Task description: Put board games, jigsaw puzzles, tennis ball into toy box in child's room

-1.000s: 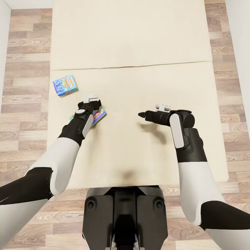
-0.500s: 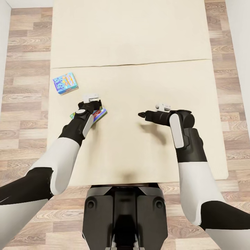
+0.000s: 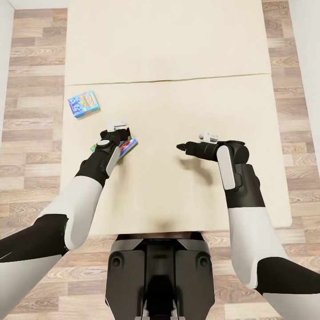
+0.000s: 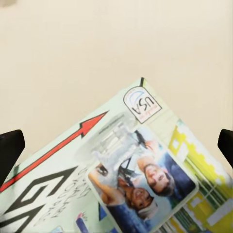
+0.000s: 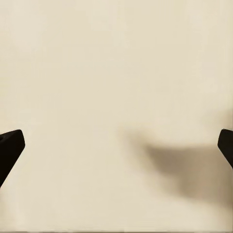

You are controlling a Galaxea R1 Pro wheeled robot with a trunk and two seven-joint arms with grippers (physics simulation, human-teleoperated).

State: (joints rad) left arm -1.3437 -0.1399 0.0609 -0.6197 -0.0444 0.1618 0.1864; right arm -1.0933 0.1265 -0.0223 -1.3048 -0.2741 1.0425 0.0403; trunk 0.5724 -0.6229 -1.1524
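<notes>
Both flat printed board games lay on the cream-beige bed [image 3: 186, 111]: the light blue one [image 3: 83, 104] untouched, the pale green one [image 4: 145, 184] beneath the spread left gripper [image 3: 116, 131]. The right gripper [image 3: 181, 146], fingers apart, hung empty. Judging by this, packing had barely begun.

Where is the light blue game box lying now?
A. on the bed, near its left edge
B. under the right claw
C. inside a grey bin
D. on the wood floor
A: the light blue game box lies flat on the bed, near its left edge.
</notes>
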